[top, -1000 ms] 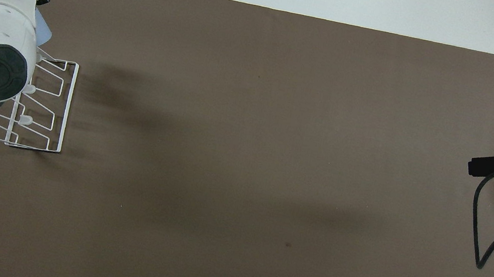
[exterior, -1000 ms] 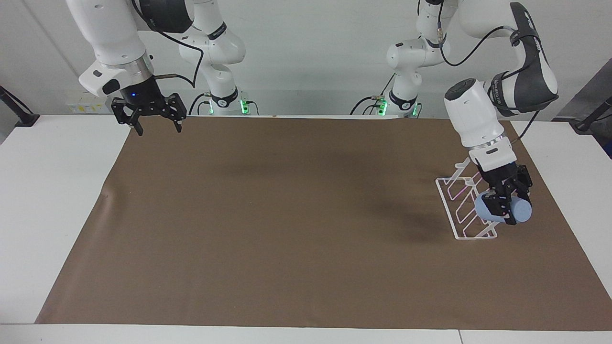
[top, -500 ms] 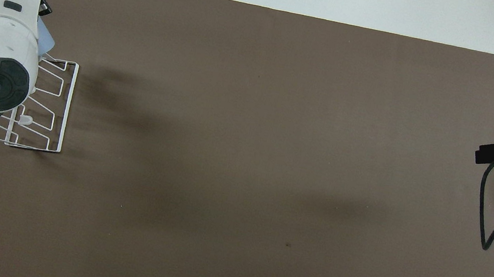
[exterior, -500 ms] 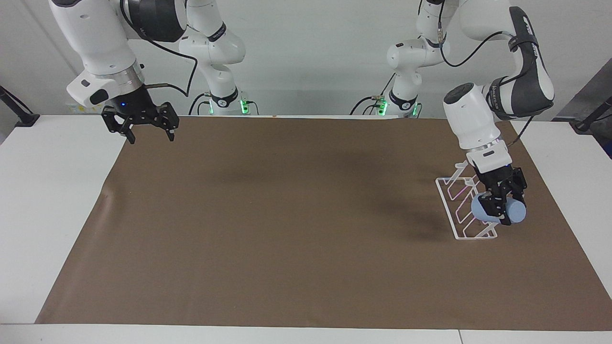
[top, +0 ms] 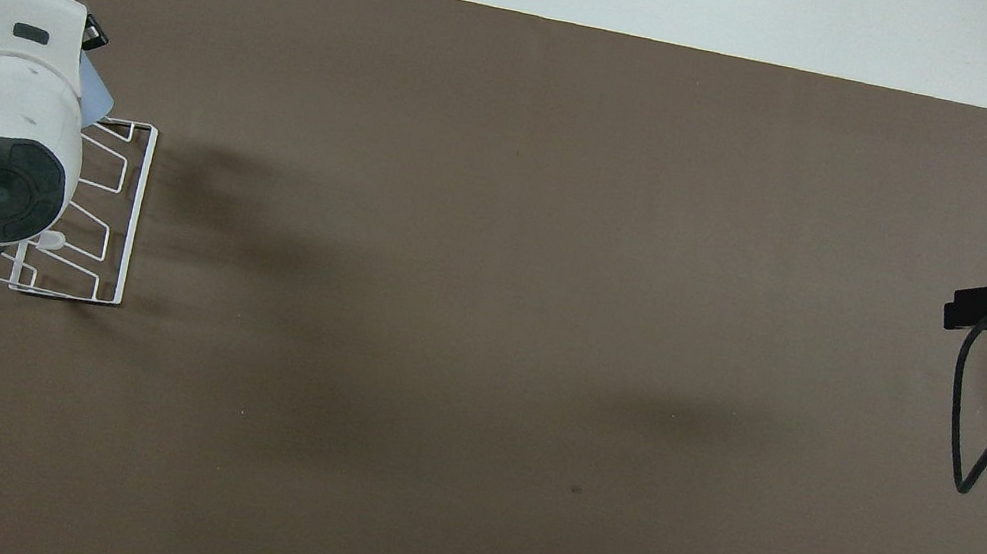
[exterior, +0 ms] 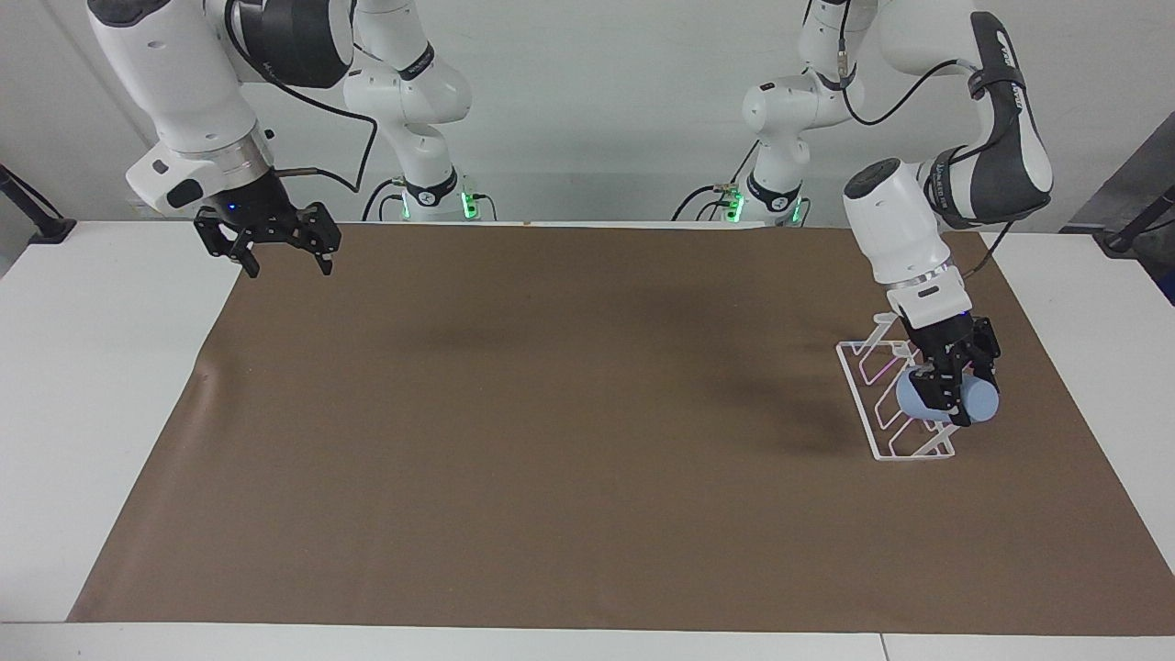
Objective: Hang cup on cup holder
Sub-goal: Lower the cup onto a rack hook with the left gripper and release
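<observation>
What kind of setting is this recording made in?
Most likely a robotics lab test bench: two arms mounted at a white table, a plain brown mat as work surface, and one cup holder with a cup as props.

A white table (exterior: 110, 386) carries a large brown mat (exterior: 551, 441) that covers most of its top, leaving white margins at both ends and along the edge farthest from the robots. A white wire rack (exterior: 881, 404) stands on the mat near the left arm's end. The mat has a small ripple at its edge toward the right arm's end.
</observation>
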Robot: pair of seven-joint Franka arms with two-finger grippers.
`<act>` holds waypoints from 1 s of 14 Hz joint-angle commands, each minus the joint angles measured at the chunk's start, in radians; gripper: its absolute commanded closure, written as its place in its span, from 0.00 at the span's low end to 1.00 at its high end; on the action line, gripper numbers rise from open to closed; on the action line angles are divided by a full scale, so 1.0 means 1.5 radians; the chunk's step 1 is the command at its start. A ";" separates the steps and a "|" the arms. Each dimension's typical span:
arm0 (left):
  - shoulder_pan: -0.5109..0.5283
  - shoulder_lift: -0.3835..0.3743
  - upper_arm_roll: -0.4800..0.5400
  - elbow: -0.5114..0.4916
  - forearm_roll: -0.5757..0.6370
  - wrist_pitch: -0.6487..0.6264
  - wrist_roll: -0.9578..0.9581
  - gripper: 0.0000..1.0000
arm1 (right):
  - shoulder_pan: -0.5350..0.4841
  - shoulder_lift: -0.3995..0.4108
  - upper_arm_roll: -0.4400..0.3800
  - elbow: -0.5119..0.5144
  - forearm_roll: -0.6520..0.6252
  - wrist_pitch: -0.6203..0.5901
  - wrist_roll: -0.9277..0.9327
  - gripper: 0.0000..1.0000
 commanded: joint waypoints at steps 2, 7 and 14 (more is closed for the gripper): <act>0.011 -0.028 -0.003 -0.039 0.019 0.023 -0.026 0.97 | 0.007 -0.014 -0.011 -0.014 0.020 0.010 0.015 0.00; 0.028 -0.030 -0.003 -0.049 0.018 0.054 -0.039 0.15 | 0.011 -0.020 -0.021 -0.022 0.008 0.004 0.015 0.00; 0.029 -0.015 -0.006 -0.015 0.007 0.060 -0.024 0.00 | 0.012 -0.055 -0.032 -0.021 0.010 0.005 0.014 0.00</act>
